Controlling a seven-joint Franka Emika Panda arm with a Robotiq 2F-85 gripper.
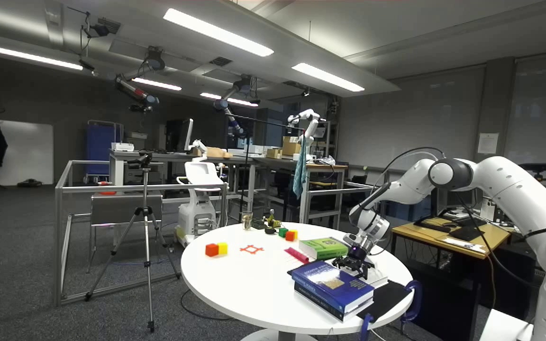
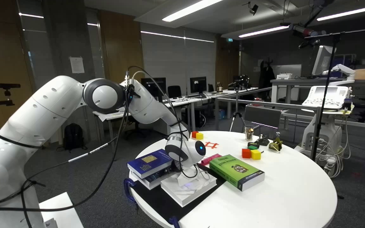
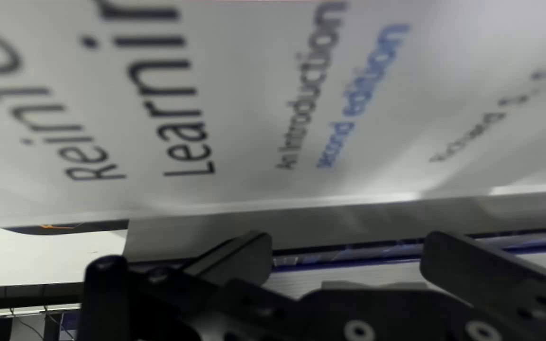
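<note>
My gripper [image 1: 356,266] is low between a white book [image 1: 376,277] and a stack of two dark blue books. In the wrist view its black fingers [image 3: 347,258] are wide apart, with nothing held between them. The white book lies flat on a black mat; its printed cover [image 3: 244,109] fills the upper wrist view. The top blue book [image 1: 330,283] rests on a second blue book [image 1: 318,300]; a blue cover edge and white pages [image 3: 349,273] show behind the fingers. In an exterior view the wrist hides the fingers above the white book [image 2: 188,190]. Contact cannot be told.
A thick green book [image 2: 236,171] and a pink tube [image 2: 211,159] lie beside the white book. Coloured cubes [image 2: 246,153], an orange grid shape [image 2: 211,145] and a glass [image 2: 249,133] stand farther off. Blue clamps [image 1: 414,300] hold the black mat [image 1: 389,299] at the table edge.
</note>
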